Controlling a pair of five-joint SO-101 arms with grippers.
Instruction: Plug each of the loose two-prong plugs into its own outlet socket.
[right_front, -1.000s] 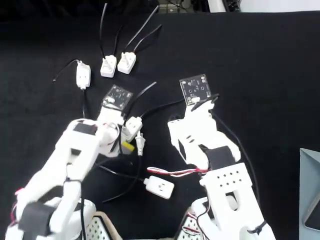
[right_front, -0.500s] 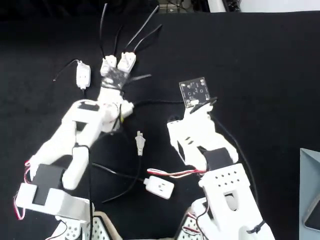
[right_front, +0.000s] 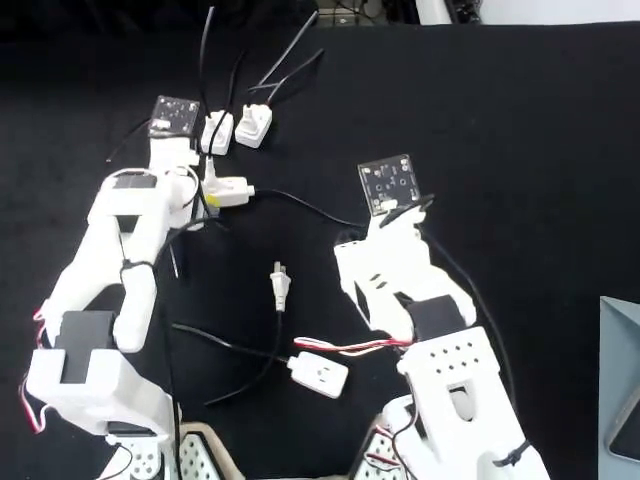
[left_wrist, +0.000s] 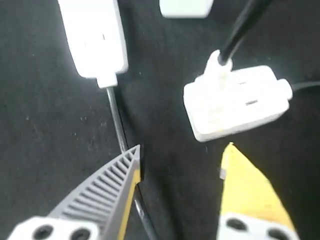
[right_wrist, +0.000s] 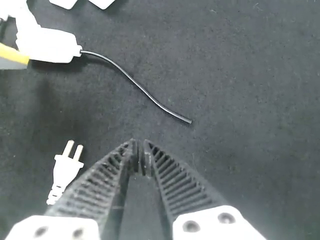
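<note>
Boxy wht socket (left_wrist: 235, 107), flat 2-prong plug (right_wrist: 64, 172).

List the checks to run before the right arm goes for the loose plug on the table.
1. Loose plug lying free, nothing gripping it: ok.
2. Right gripper open for a grasp: not ok, its fingers are shut.
3. Empty outlet at hand, slots facing up: ok.
4. Left gripper open: ok.
5. Left gripper clear of the plugged outlet: cannot tell; the outlet lies just past its fingertips.
6. Plug fully seated in the plugged outlet: cannot tell.
</note>
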